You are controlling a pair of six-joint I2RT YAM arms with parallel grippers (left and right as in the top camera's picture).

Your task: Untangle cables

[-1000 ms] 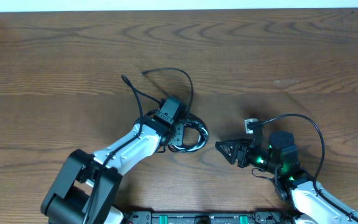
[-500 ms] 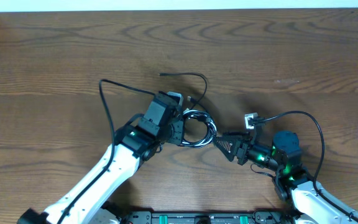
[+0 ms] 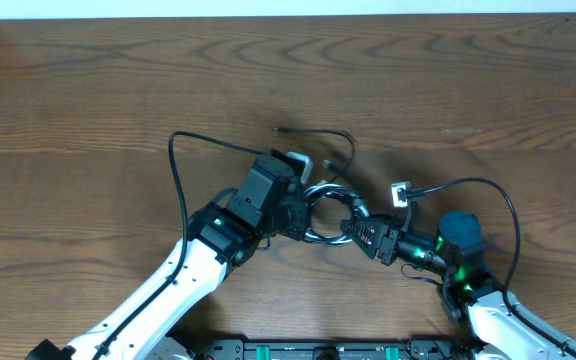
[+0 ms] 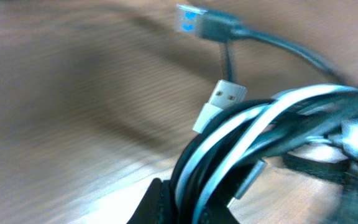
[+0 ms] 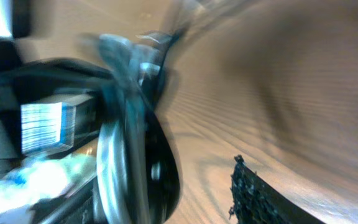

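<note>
The cables (image 3: 326, 208) are a coiled bundle of black cords and one white cord at mid-table. My left gripper (image 3: 296, 216) is shut on the bundle's left side. In the left wrist view the black and white strands (image 4: 229, 143) run between its jaws (image 4: 194, 208). A silver USB plug (image 4: 221, 99) and a blue-tipped plug (image 4: 194, 18) stick out above them. One loose black end (image 3: 313, 132) trails toward the far side. My right gripper (image 3: 356, 231) is at the coil's right side and open. The bundle (image 5: 126, 130) lies by one jaw, and bare wood shows before the other finger (image 5: 257, 193).
Thick black arm wires loop beside each wrist: one on the left (image 3: 174, 150), one on the right (image 3: 498, 200) with a small white connector (image 3: 401, 194). The wooden table (image 3: 88, 90) ends at a white strip along the far edge.
My left gripper has carried the bundle to the right. My right gripper has barely moved across the table, and its jaws have narrowed.
</note>
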